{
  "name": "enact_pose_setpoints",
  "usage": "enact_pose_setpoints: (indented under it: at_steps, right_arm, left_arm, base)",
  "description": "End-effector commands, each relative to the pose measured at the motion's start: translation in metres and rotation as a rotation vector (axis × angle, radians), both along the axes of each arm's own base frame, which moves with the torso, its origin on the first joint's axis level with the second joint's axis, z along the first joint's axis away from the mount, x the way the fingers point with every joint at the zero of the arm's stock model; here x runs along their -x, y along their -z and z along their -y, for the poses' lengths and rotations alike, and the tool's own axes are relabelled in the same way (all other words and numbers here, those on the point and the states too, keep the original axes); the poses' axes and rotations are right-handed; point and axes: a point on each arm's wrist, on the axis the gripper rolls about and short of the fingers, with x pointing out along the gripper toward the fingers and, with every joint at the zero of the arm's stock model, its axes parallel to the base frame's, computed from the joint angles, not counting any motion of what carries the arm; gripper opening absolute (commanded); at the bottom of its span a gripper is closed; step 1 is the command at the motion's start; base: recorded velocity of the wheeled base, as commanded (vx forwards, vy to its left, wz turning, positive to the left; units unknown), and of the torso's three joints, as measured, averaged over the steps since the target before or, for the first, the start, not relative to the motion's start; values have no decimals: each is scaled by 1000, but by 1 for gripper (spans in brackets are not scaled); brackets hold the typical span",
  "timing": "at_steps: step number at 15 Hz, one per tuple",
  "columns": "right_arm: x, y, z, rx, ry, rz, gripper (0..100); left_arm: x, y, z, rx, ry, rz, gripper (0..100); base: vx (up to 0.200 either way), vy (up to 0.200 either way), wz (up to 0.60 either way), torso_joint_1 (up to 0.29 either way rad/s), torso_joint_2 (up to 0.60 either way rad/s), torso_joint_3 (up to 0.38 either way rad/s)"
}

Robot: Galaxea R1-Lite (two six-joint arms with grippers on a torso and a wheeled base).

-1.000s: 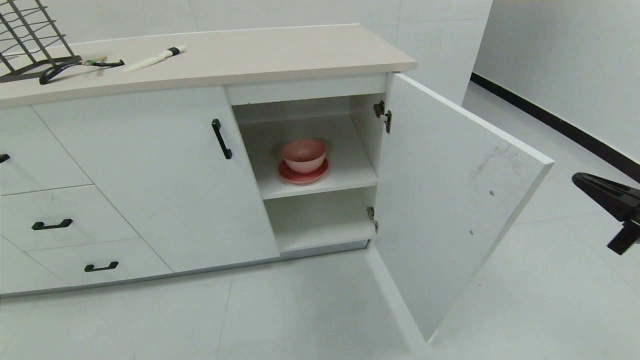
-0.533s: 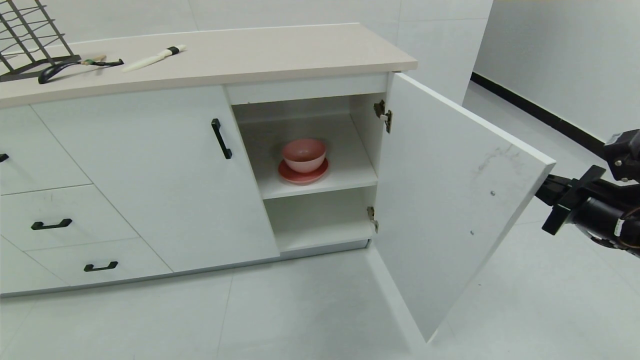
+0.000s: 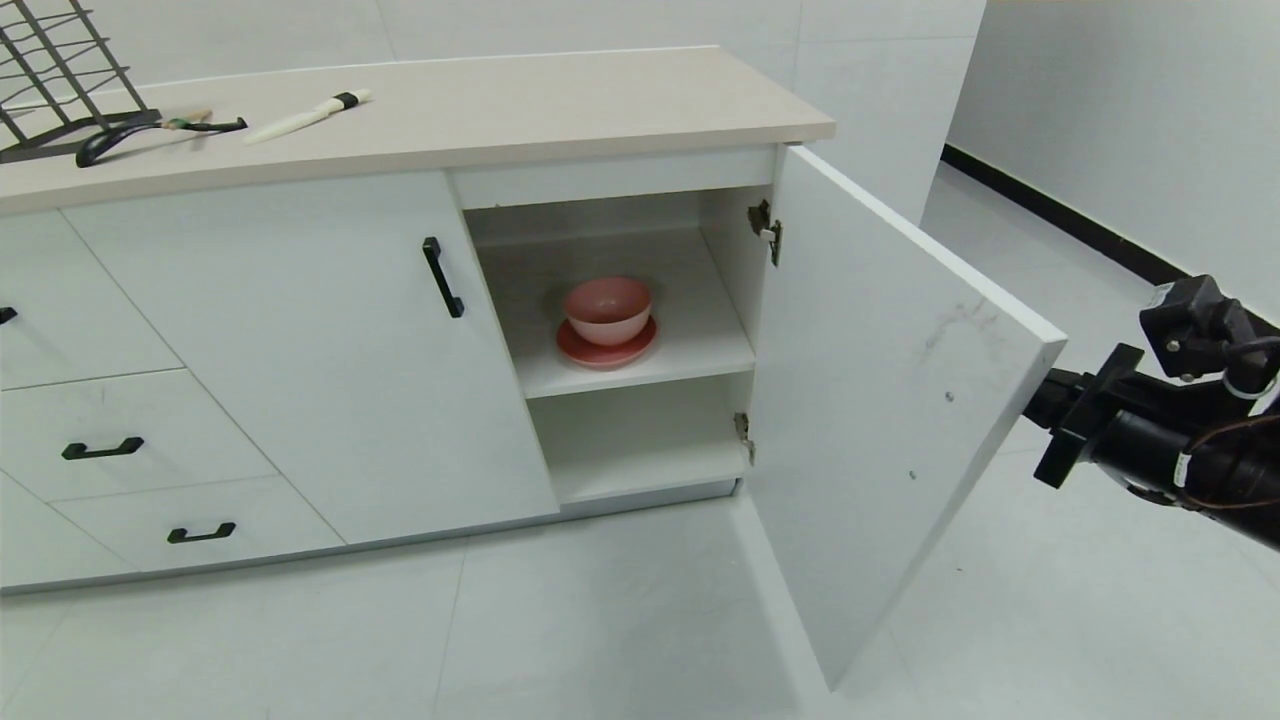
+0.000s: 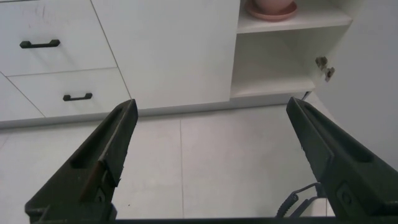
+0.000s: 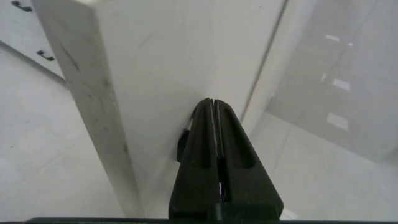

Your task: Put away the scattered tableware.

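A pink bowl [image 3: 607,308] sits on a red plate [image 3: 606,351] on the upper shelf [image 3: 705,352] of the open cabinet. The bowl and plate [image 4: 272,7] also appear in the left wrist view. The white cabinet door [image 3: 880,400] stands partly swung out. My right arm [image 3: 1150,440] is behind the door's free edge. In the right wrist view my right gripper [image 5: 212,103] is shut, its tips against the door's outer face [image 5: 155,68] beside a black handle [image 5: 183,144]. My left gripper [image 4: 210,106] hangs open over the floor, facing the cabinet, nothing between its fingers.
On the countertop [image 3: 560,100] lie a white-handled knife [image 3: 305,117] and a black ladle [image 3: 140,135] next to a wire dish rack [image 3: 55,80]. Closed drawers [image 3: 100,450] and a closed door [image 3: 300,350] are left of the opening. Bare floor tiles [image 3: 600,620] lie in front.
My right arm has moved in from the right edge to the door's outer side. The door has swung a little toward the cabinet.
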Motion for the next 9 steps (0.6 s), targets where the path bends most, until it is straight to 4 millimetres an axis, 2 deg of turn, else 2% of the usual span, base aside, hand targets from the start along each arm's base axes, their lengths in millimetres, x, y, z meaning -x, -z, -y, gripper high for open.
enact_pose_setpoints:
  at_steps: [1, 9]
  right_arm:
    - [-4, 2, -12, 1, -42, -7, 0]
    - [-11, -1, -55, -9, -185, 11, 0]
  left_arm:
    - [0, 0, 0, 0, -1, 2, 100]
    - [0, 0, 0, 3, 1, 1, 100]
  base:
    - [0, 0, 0, 0, 0, 0]
    - [0, 0, 0, 0, 0, 0]
